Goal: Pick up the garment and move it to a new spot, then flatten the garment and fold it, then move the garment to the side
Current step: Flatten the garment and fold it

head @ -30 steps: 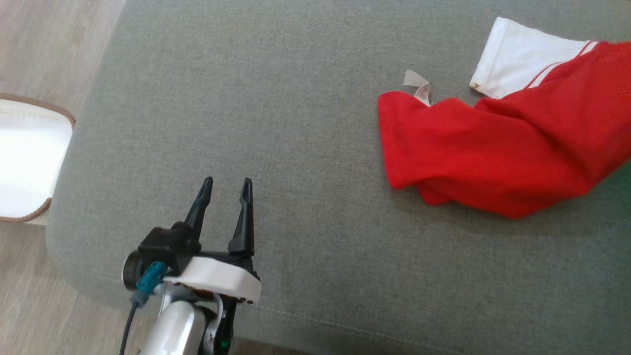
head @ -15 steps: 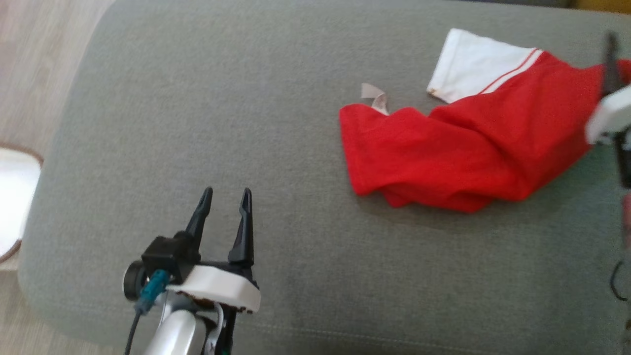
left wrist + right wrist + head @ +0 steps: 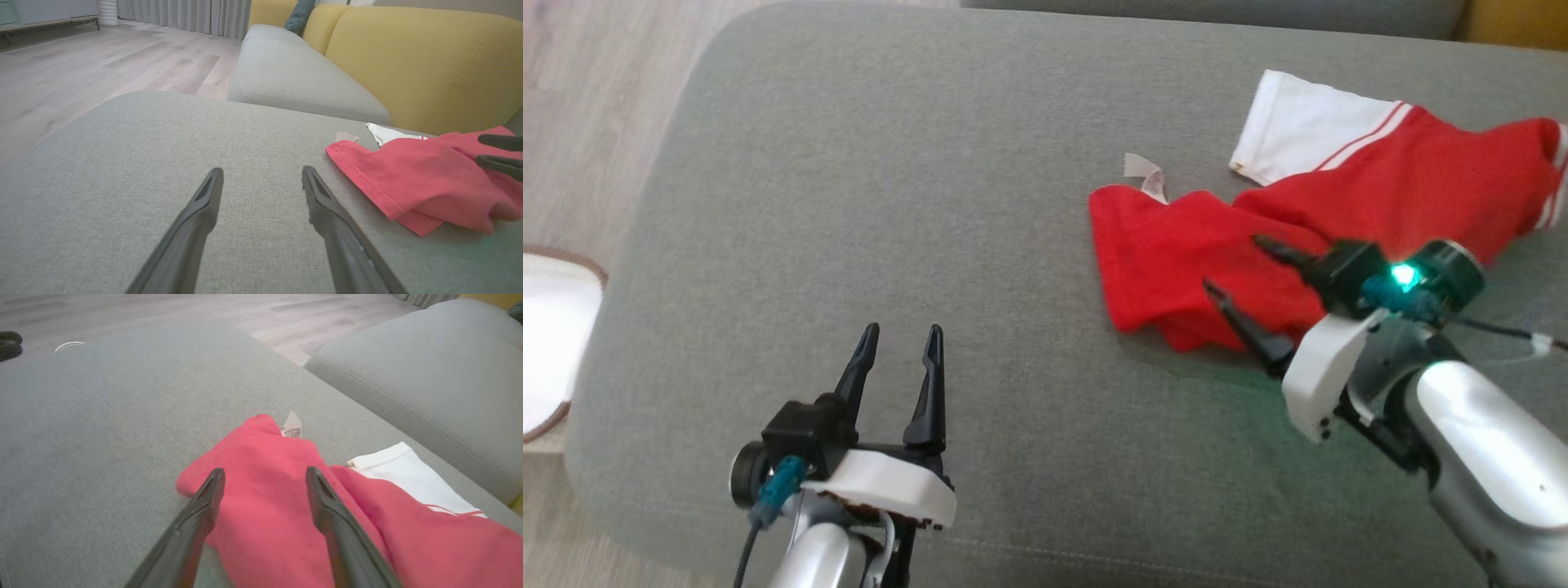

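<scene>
Head view: right gripper (image 3: 1232,263) spread wide over the crumpled red cloth garment with white sleeve (image 3: 1160,245), nothing held.
Garment lies bunched just beneath and ahead of that gripper on the grey fabric sofa cushion (image 3: 931,163); left gripper (image 3: 903,328), also spread and empty, hovers well apart from it. Risk: closing here could pinch several layers, or cushion fabric, so the lift drags a clump.

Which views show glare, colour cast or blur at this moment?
Head view: sharp; the green lamp by the right gripper tints the grey fabric cushion beneath; the white brown-rimmed mat is blown out. Left wrist view: the red and white cloth garment looks washed-out pink. Right wrist view: soft overall, dark fingers blurred.
</scene>
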Controlling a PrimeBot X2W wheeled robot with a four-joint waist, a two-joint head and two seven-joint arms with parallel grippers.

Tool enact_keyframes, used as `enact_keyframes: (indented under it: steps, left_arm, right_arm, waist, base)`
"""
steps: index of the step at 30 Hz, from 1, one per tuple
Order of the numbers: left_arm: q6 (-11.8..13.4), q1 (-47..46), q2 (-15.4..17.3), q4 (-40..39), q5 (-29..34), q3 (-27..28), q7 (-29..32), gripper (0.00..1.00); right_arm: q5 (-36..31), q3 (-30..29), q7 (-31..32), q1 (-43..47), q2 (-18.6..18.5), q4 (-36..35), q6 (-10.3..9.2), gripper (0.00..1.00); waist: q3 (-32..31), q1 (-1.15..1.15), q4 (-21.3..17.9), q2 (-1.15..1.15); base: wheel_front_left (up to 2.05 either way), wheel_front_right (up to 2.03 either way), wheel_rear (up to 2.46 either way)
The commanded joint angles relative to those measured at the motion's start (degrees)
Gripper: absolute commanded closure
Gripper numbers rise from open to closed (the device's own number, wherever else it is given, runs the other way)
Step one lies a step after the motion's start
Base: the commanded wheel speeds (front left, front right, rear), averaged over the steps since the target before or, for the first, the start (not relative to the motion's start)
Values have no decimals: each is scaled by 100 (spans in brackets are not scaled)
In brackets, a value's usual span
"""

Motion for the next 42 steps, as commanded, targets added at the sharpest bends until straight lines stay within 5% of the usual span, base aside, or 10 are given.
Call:
enact_keyframes:
  steps: [1,14,16,17,28,42]
  left_arm:
    - [-4,-105,2,-183,17,144,-71,0]
    - [43,-189,2,-219,-68,100,-71,0]
    - [50,-211,2,-222,-84,86,-71,0]
    - [57,-217,2,-224,-90,84,-71,0]
    - [96,-175,2,-220,-98,137,-71,0]
    - [70,-177,2,-271,-90,119,-71,0]
  right_arm:
    - [95,128,62,-51,-164,-243,37,0]
    - [-366,931,35,-648,-194,828,37,0]
    - [-503,913,-63,-724,-85,1095,37,82]
    - [-557,906,-110,-756,-40,1203,37,100]
    - [-637,204,-754,-1039,259,1003,37,100]
    - [-457,-576,217,-453,5,-1946,37,100]
  waist:
    - [20,0,69,0]
    - [170,0,342,0]
    - [184,0,373,0]
    - [188,0,386,0]
    - [122,0,364,0]
    - [106,0,371,0]
  base:
    - [0,0,0]
    - [0,0,0]
    - [0,0,0]
    - [0,0,0]
    - [0,0,0]
    - [0,0,0]
